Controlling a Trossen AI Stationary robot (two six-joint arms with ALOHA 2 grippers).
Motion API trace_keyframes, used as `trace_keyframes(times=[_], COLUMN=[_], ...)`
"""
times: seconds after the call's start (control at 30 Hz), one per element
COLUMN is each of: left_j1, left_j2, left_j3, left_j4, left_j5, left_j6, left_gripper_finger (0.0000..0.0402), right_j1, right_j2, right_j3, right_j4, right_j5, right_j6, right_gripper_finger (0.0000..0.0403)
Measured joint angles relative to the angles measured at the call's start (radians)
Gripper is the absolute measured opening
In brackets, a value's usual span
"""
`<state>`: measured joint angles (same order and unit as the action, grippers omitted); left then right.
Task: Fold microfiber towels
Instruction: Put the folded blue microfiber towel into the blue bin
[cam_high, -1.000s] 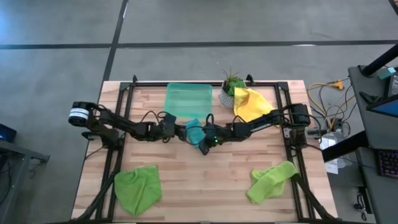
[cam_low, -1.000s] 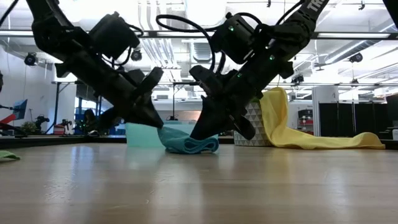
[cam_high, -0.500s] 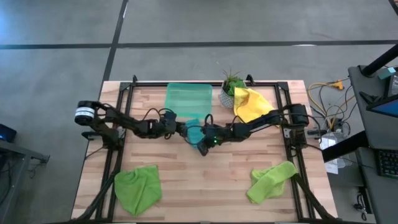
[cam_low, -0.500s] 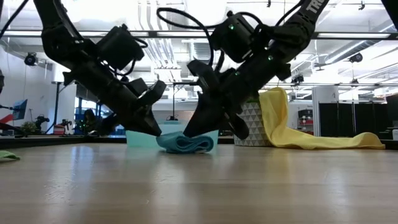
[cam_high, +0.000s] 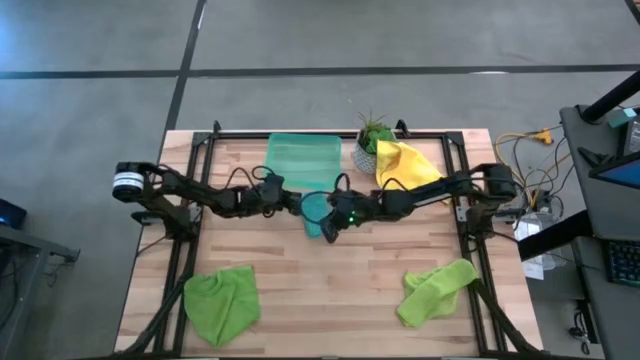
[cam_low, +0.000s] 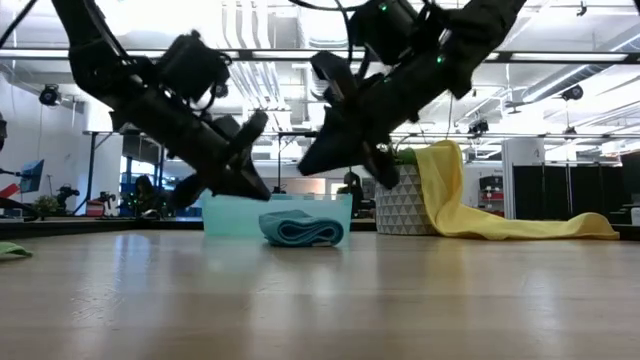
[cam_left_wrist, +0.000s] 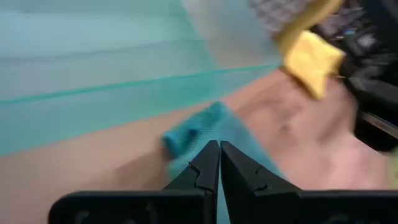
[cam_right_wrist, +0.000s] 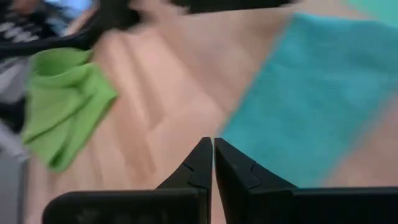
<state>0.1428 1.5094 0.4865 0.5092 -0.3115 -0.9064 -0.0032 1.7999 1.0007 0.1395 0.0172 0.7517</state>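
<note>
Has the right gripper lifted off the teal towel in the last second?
Yes. In the low view the right gripper, shut and empty, now sits above the tray's rim, clear of the teal towel.

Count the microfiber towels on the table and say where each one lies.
4. The teal towel lies folded mid-table below the green tray; the yellow towel drapes beside the plant pot; one lime towel lies near-left, another lime towel near-right. None seems hidden.

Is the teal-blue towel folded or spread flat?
Folded: the teal-blue towel lies as a compact layered bundle on the table.
</note>
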Motion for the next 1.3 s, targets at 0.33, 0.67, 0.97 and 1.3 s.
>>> trace_keyframes(times=[0.33, 0.67, 0.97, 1.3], left_j1=[-0.026, -0.017, 0.003, 0.015], left_j2=[-0.005, 0.029, 0.125, 0.242], left_j3=[0.006, 0.042, 0.147, 0.262], left_j4=[-0.151, -0.281, -0.270, -0.274], left_j5=[0.139, 0.119, 0.101, 0.099], left_j6=[-0.214, -0.242, -0.239, -0.223], left_gripper_finger=[0.0000, 0.0000, 0.0000, 0.0000], right_j1=[-0.189, -0.189, -0.125, -0.057], right_j2=[0.002, 0.003, 0.006, 0.114], right_j3=[-0.083, 0.018, 0.036, 0.069], right_j4=[0.023, -0.300, -0.346, -0.337], right_j5=[-0.172, -0.051, 0.026, 0.032], right_j6=[0.209, 0.068, 0.046, 0.089], right_gripper_finger=[0.0104, 0.0135, 0.0093, 0.0089])
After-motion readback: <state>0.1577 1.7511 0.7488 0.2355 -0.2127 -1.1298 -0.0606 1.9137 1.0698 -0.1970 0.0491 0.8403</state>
